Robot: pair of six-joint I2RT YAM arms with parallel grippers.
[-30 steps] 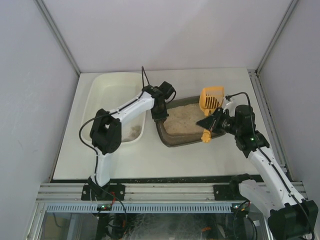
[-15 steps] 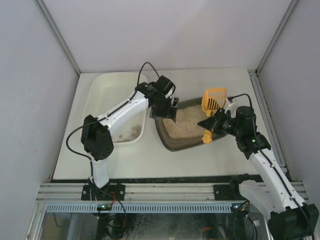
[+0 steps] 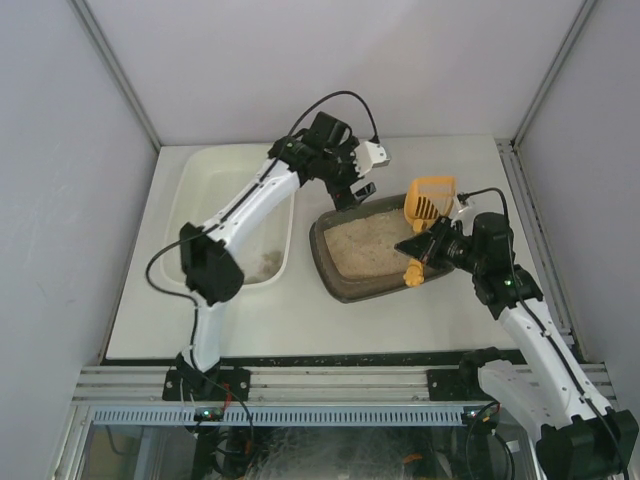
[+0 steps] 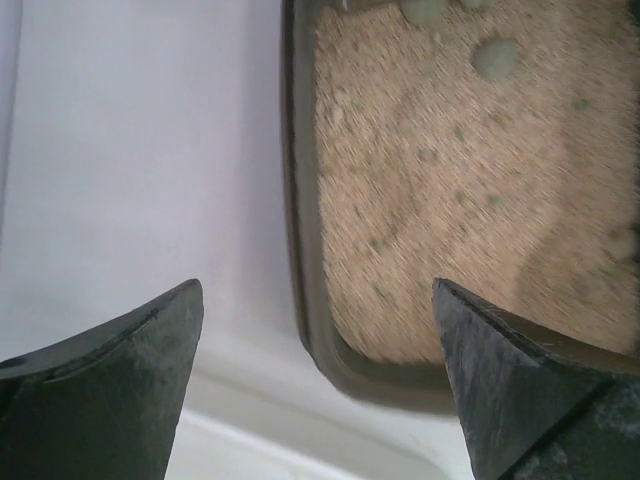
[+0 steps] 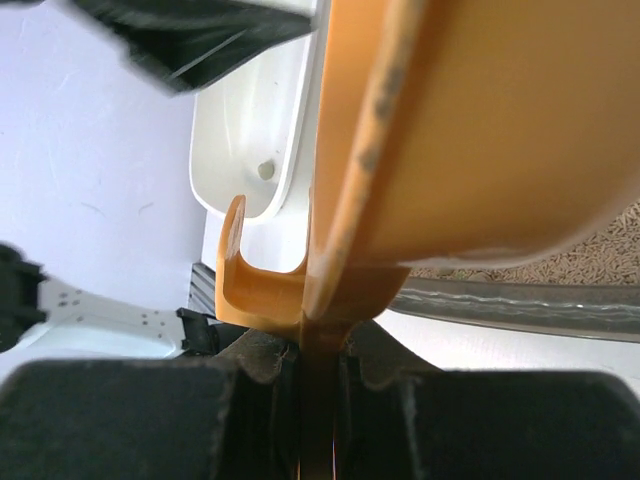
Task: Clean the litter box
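1. The jaws of the left gripper (image 4: 315, 290) are spread wide and empty; the right gripper (image 3: 424, 250) is clamped on the orange scoop (image 3: 425, 197).
2. The litter box (image 3: 335, 278) is set just right of the white tub (image 3: 200, 170).
3. Unheld, the box could be shoved by the scoop and litter spilled.
4. The left arm is stretched over the box's far edge; the right is bent beside it.

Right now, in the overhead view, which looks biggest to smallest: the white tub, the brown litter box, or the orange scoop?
1. white tub
2. litter box, somewhat smaller
3. orange scoop, clearly the smallest
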